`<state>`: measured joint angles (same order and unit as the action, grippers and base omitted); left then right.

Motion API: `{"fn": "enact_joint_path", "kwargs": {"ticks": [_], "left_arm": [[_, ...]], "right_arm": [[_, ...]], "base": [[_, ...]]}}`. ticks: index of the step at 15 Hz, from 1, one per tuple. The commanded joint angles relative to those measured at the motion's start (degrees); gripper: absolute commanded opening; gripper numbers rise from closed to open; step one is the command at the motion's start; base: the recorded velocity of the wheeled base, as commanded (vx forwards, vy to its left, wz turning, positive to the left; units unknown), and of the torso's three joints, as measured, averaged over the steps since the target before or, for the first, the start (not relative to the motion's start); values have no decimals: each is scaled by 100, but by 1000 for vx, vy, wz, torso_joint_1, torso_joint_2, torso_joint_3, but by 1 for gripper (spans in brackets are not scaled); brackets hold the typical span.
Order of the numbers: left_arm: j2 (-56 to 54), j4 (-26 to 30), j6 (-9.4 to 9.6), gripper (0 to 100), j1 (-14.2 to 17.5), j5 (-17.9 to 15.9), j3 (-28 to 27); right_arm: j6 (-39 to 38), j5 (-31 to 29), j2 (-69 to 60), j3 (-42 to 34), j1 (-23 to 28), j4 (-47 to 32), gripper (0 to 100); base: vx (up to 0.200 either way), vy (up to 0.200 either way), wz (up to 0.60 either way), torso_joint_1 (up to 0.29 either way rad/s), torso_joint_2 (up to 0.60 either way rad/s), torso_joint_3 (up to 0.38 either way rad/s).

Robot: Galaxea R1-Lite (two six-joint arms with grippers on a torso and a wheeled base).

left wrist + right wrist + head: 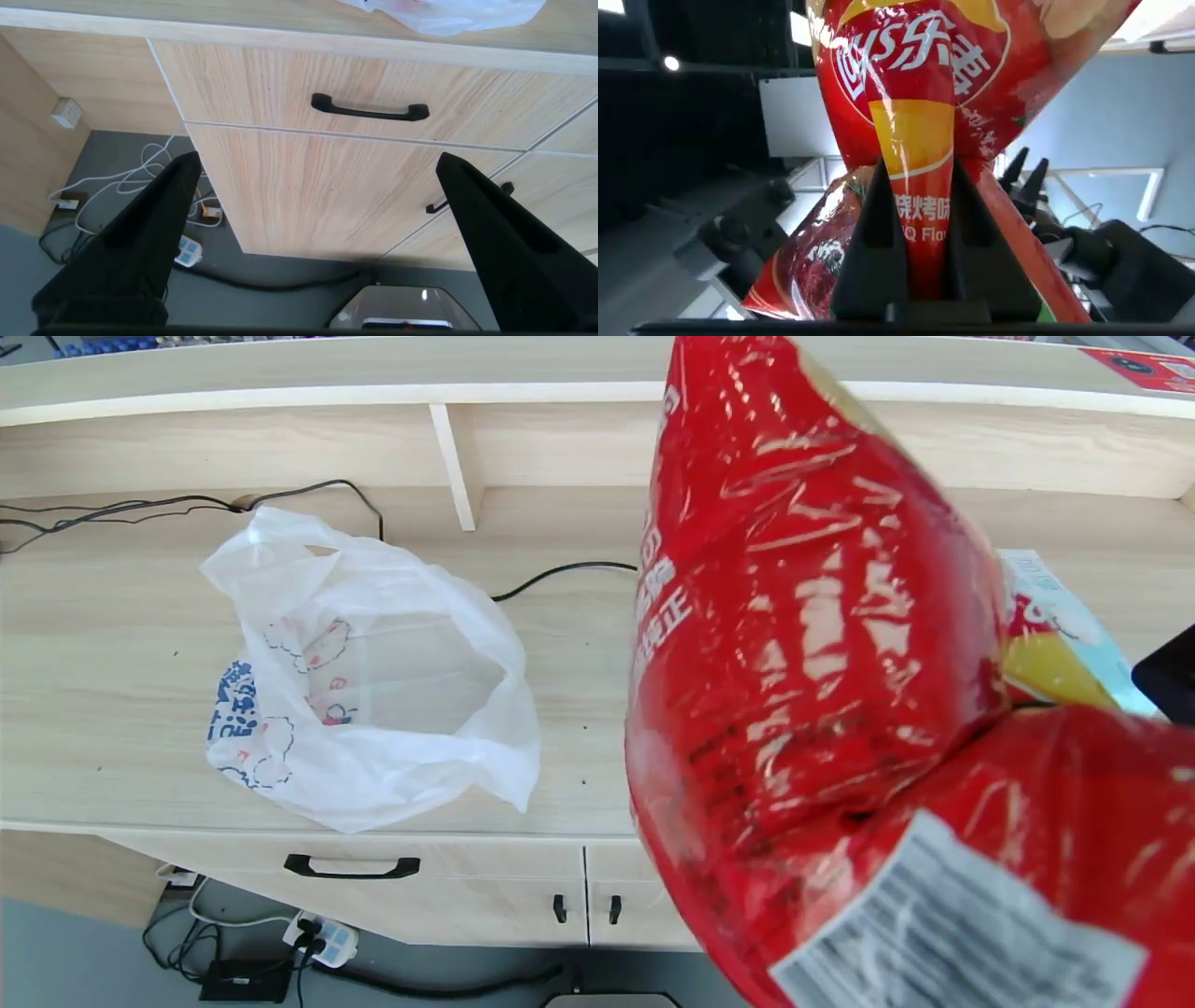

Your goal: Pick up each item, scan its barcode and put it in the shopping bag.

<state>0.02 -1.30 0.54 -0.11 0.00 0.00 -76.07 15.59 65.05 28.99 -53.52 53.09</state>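
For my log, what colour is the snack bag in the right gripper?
The shiny crinkly snack bag is red; clearest in head view.

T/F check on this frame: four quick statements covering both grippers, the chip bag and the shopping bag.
1. The right gripper is shut on the red chip bag. True.
2. The left gripper holds an item. False: it is open and empty, in front of the drawer with the black handle.
3. The shopping bag lies open on the counter. True.
4. The red chip bag is inside the shopping bag. False: it is held up near the head camera, apart from the shopping bag.
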Motion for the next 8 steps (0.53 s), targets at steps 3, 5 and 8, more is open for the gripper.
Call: {"fn": "enact_joint_path", "kwargs": {"ticks": [3, 5, 8], "left_arm": [[6, -1, 8, 100, 2, 0, 0], [6, -1, -1, 100, 2, 0, 0], [6, -1, -1, 100, 2, 0, 0]], "right_arm": [[-417, 497, 421, -491, 272, 1151, 0], [-532, 550, 772, -649, 447, 1713, 0], [-1129, 1069, 1757, -693, 1063, 3243, 0]], "base": [[0, 0, 0, 0, 0, 0], [0, 0, 0, 0, 0, 0], [0, 0, 0, 0, 0, 0]]}}
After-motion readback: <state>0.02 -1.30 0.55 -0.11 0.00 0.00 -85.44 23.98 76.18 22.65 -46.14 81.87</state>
